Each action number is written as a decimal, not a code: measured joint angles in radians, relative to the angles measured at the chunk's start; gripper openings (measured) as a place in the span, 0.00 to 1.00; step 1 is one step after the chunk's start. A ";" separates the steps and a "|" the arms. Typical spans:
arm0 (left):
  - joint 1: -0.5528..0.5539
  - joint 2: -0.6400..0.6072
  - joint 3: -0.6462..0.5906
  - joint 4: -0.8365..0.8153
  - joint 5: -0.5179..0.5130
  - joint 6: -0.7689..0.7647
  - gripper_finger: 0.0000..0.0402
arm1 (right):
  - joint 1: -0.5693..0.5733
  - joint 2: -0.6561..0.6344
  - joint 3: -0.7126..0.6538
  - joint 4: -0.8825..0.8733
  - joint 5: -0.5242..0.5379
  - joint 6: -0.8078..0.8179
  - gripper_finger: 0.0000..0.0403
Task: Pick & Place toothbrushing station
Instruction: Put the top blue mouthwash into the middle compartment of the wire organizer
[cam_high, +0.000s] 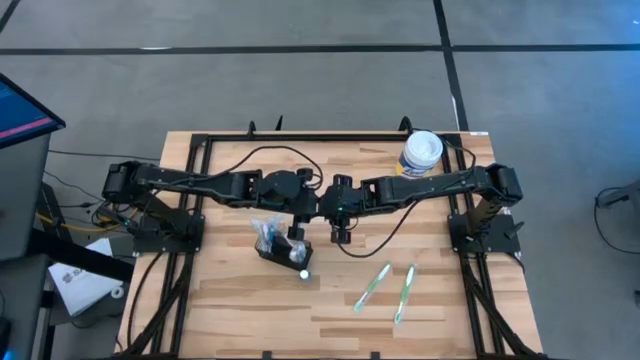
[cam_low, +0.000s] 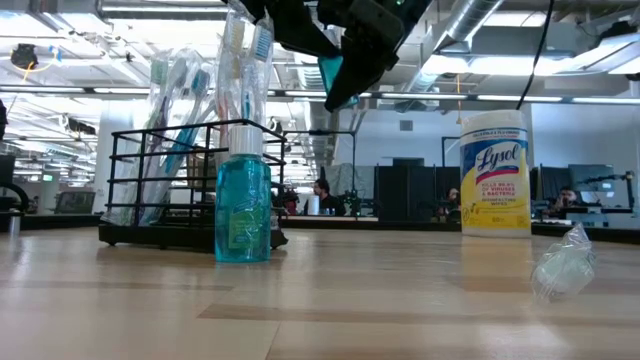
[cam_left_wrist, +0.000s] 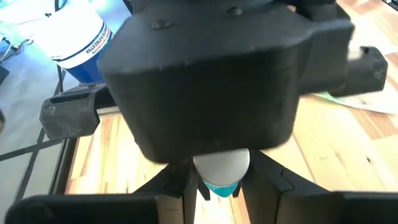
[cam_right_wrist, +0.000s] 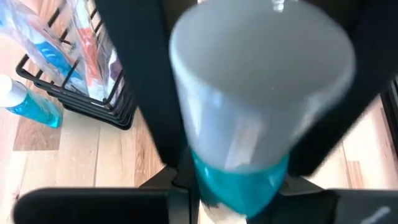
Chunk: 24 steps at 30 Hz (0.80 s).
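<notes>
Black wire toothbrushing station (cam_low: 190, 190), boxy

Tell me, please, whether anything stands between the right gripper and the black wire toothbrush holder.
Yes: the left gripper hangs between the right gripper and the black wire holder; the right gripper also clamps a white-capped teal tube.
</notes>
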 joint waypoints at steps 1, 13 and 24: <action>0.000 -0.004 0.000 -0.007 0.000 0.000 0.21 | 0.000 0.000 0.000 -0.001 -0.001 0.000 0.19; -0.001 -0.071 0.000 -0.093 0.001 -0.003 0.21 | -0.002 0.002 -0.002 -0.027 -0.001 -0.016 0.28; -0.001 -0.184 -0.002 -0.185 -0.003 -0.028 0.21 | -0.004 0.000 0.000 -0.047 0.000 -0.002 0.37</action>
